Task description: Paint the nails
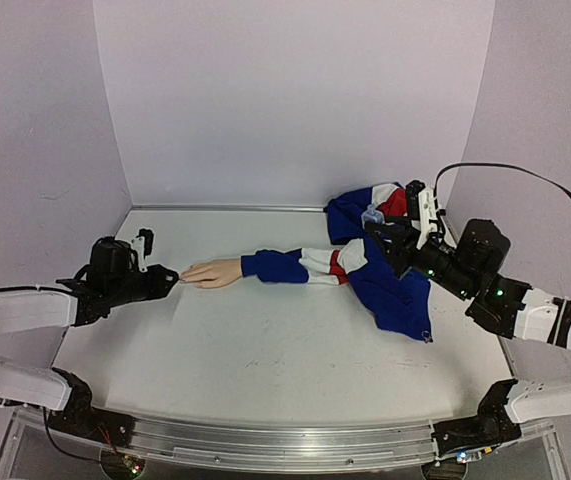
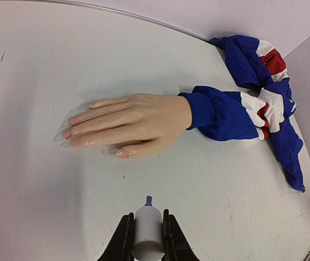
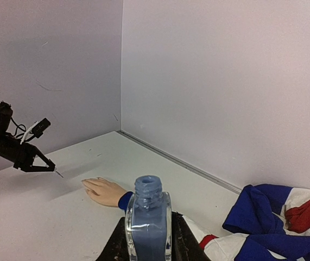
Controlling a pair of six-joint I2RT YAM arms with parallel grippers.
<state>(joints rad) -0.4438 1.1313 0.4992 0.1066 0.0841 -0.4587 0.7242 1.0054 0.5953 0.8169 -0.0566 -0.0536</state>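
Left tool (image 2: 146, 220) pinching brush cap (image 2: 147, 235), nails (image 2: 63, 134) just ahead-left of its tip. Right tool (image 3: 148, 239) clamped on open bottle (image 3: 147, 212) of blue polish.

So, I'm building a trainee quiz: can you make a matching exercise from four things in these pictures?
Things: 1 bottle; 2 brush cap; 3 mannequin hand; 4 jacket.
States: A palm down on the table; B in the left claw; C blue, white and red; D open, in the right claw.
Pairs: 1-D; 2-B; 3-A; 4-C.

Overhead, two wrists — shared mannequin hand (image 1: 213, 272)
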